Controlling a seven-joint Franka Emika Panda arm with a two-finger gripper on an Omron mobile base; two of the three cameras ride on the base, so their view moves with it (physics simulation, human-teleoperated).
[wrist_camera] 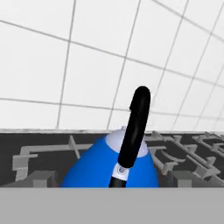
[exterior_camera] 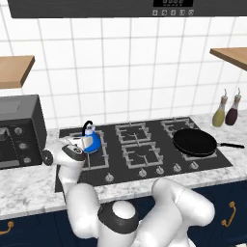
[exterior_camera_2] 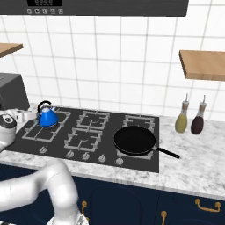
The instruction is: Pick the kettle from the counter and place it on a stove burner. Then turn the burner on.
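While our gripper (exterior_camera: 83, 144) hangs with jaws spread wide at left of centre, we see the kettle (exterior_camera: 91, 141) just beyond it, upright on the stove's (exterior_camera: 144, 166) large left burner (exterior_camera: 94, 155).

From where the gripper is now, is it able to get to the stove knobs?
Probably yes: the open gripper sits beside the kettle, and the knobs line the stove's front edge, uncovered.

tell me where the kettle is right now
The kettle sits on the large burner grate at the left end of the stove, near the oven, with the frying pan at the far right end.
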